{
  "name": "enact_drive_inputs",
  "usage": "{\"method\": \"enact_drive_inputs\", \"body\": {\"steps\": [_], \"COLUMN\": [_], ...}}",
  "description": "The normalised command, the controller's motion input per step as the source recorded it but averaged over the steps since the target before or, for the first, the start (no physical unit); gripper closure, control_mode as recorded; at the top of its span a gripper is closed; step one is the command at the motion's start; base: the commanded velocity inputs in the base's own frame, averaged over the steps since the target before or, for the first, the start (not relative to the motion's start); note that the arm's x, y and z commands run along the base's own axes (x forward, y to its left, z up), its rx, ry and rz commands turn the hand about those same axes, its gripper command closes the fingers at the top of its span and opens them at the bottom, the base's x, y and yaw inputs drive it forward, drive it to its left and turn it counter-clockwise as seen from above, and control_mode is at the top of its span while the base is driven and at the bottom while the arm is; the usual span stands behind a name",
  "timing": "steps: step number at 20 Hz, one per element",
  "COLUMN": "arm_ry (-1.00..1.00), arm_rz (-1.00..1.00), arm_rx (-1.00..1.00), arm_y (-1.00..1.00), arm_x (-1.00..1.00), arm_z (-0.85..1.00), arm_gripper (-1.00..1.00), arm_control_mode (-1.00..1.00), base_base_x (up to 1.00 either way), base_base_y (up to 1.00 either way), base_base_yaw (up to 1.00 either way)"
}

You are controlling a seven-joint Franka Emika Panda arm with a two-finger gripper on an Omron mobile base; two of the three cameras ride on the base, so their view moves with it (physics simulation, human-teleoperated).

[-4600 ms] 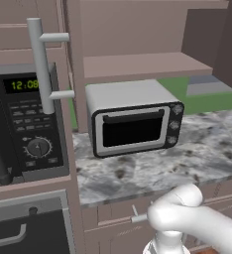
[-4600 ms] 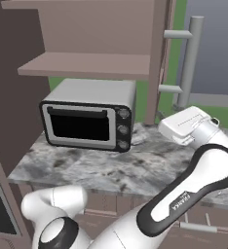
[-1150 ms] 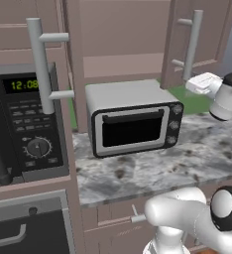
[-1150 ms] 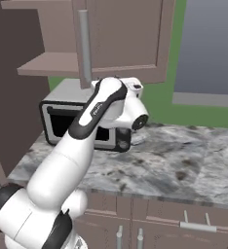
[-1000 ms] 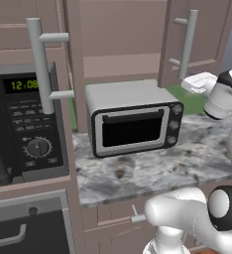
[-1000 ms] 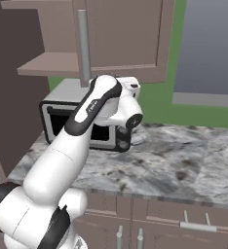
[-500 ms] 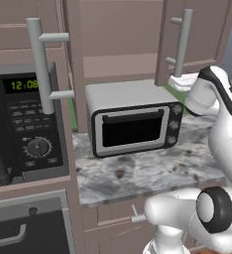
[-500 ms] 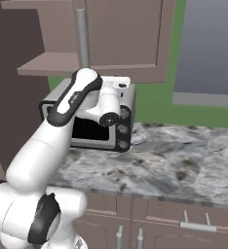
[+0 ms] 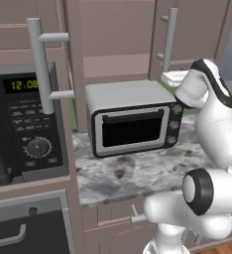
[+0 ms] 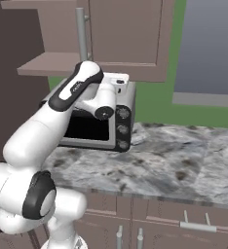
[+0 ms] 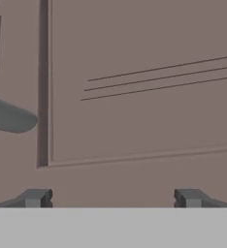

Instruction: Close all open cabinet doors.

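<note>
You've got the gripper (image 11: 110, 198) spread open, holding nothing, flat against the cabinet door (image 11: 144, 87) above the toaster oven (image 9: 133, 121). Push square beside the handle (image 9: 171, 39), don't slide off its edge.

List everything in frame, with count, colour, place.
cabinet doors: several seen, mauve-brown, silver bar handles; right one above counter at the hand, left one edge-on beside the microwave
toaster oven: one, silver with black glass, on counter
counter: one, grey marble
microwave: one, black, clock lit, left
shelf: one, brown, above toaster oven
window: one, grey, right
gripper: one, dark fingertips apart, facing door panel
</note>
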Motion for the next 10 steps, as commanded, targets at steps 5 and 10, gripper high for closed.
{"method": "enact_drive_inputs", "body": {"steps": [5, 10], "arm_ry": [0.00, 0.00], "arm_rz": [0.00, 0.00], "arm_rx": [0.00, 0.00], "arm_y": [0.00, 0.00], "arm_x": [0.21, 0.11], "arm_z": [0.00, 0.00], "arm_gripper": [-1.00, -1.00], "arm_control_mode": [-1.00, -1.00], "base_base_x": [0.00, 0.00], "base_base_y": [0.00, 0.00], "base_base_yaw": [0.00, 0.00]}}
